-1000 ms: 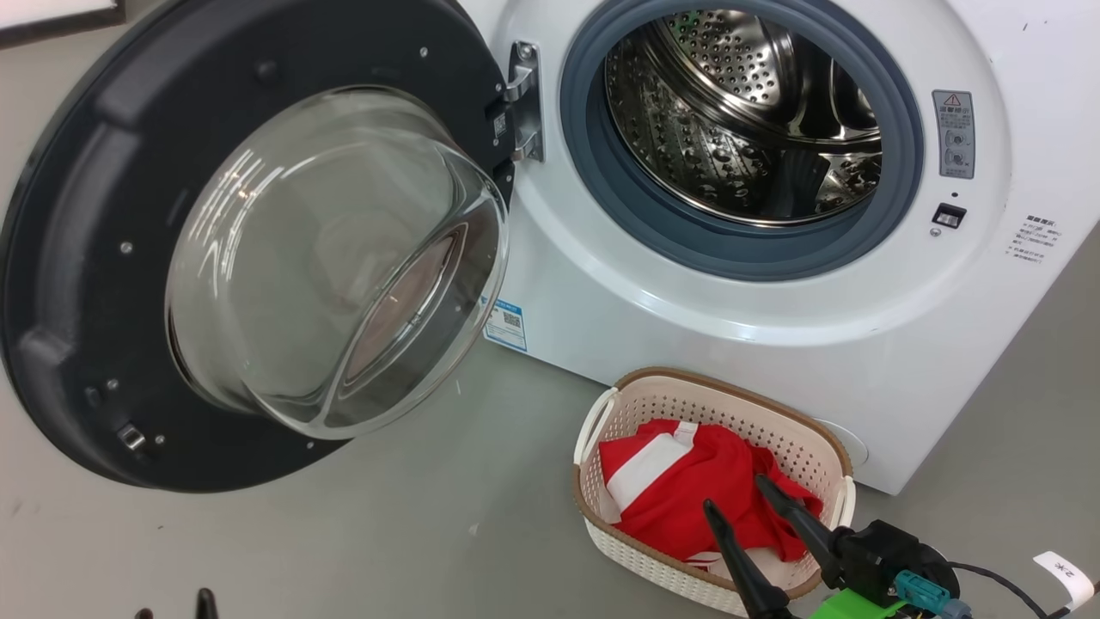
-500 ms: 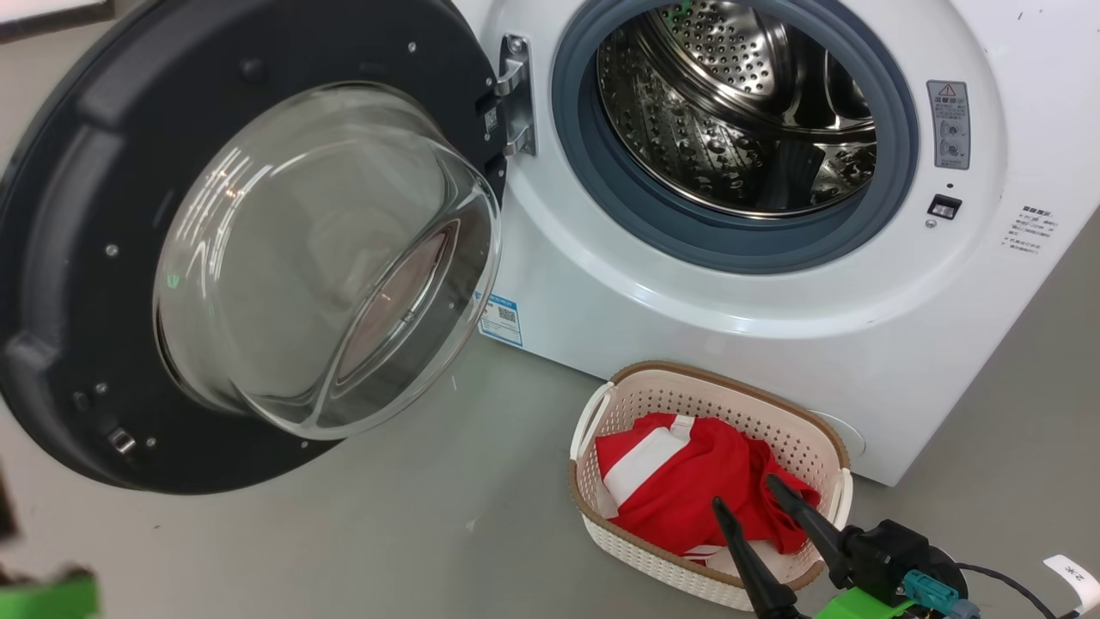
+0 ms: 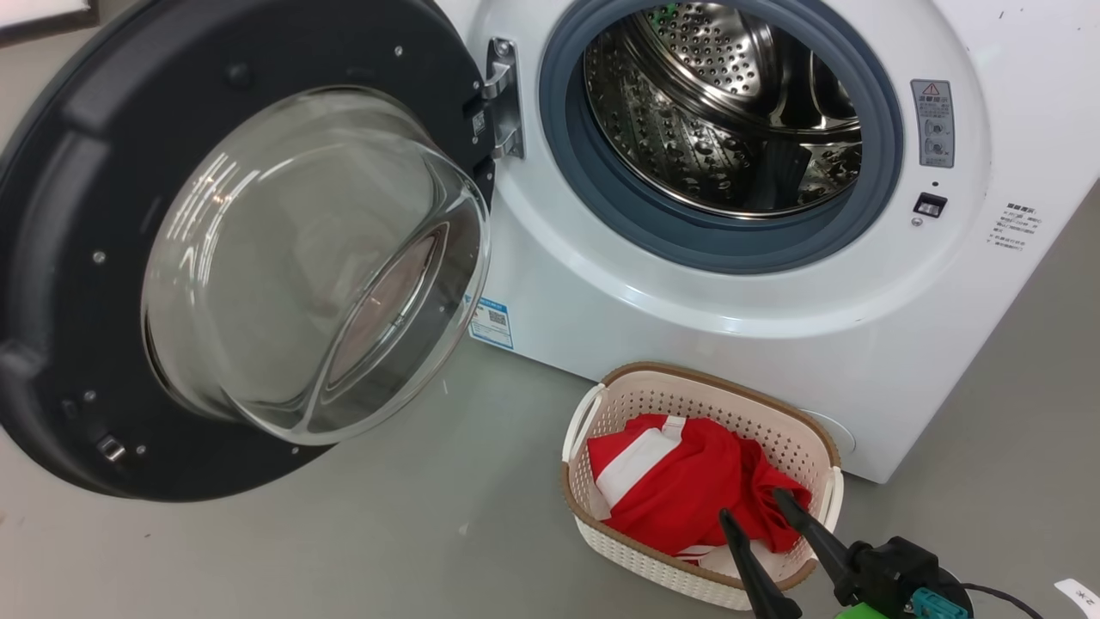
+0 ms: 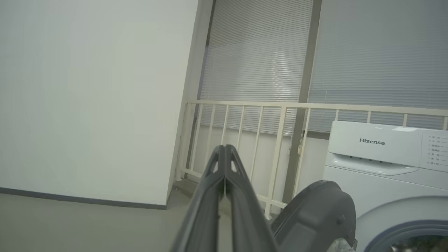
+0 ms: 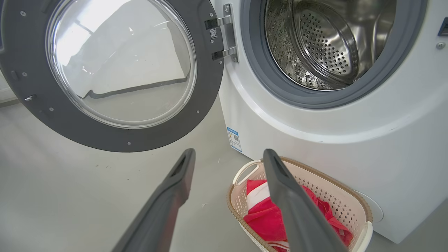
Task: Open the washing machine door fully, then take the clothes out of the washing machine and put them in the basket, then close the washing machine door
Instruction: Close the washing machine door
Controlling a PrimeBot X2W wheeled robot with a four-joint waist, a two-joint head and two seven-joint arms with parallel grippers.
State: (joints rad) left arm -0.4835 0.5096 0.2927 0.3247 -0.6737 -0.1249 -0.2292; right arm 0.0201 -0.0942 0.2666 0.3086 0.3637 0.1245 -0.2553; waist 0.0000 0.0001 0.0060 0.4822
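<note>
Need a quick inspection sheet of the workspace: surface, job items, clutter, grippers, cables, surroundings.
Surface: grey floor, a few small marks.
Job's things: washing machine door stands wide open; washing machine drum looks empty; red clothes lie in the basket before the machine.
Clutter: nothing seen.
Grippers: right gripper open, empty, near the basket; left gripper shut, empty, pointing at the railing.
Cables: black cable with a white tag behind the right gripper.
Surroundings: white wall, cream railing, blinds.
</note>
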